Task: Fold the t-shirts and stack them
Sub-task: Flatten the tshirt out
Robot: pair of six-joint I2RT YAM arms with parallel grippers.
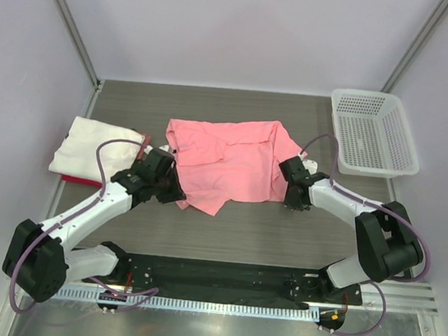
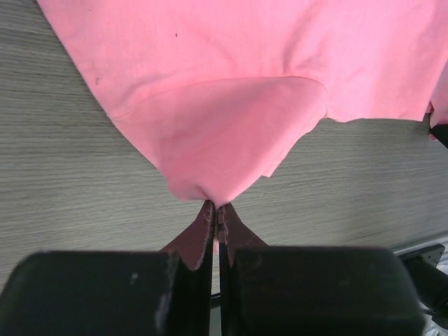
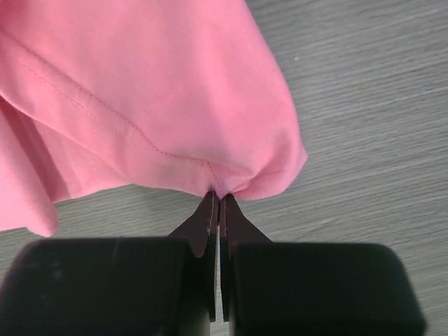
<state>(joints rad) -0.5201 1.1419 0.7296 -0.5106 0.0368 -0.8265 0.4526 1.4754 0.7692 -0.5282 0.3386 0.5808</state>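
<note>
The salmon-pink t-shirt [image 1: 228,162] lies spread and rumpled in the middle of the table. My left gripper [image 1: 176,191] is shut on its near left corner; the left wrist view shows the pink cloth [image 2: 224,133] pinched between the closed tips [image 2: 215,210]. My right gripper [image 1: 291,192] is shut on the shirt's right hem; the right wrist view shows the stitched hem [image 3: 140,105] bunched at the tips [image 3: 217,199]. A folded white t-shirt [image 1: 97,148] lies at the left on top of a red t-shirt [image 1: 80,179], of which only an edge shows.
A white mesh basket [image 1: 372,133] stands at the back right corner of the table. Pale lavender walls close in the back and both sides. The black base rail [image 1: 213,278] runs along the near edge.
</note>
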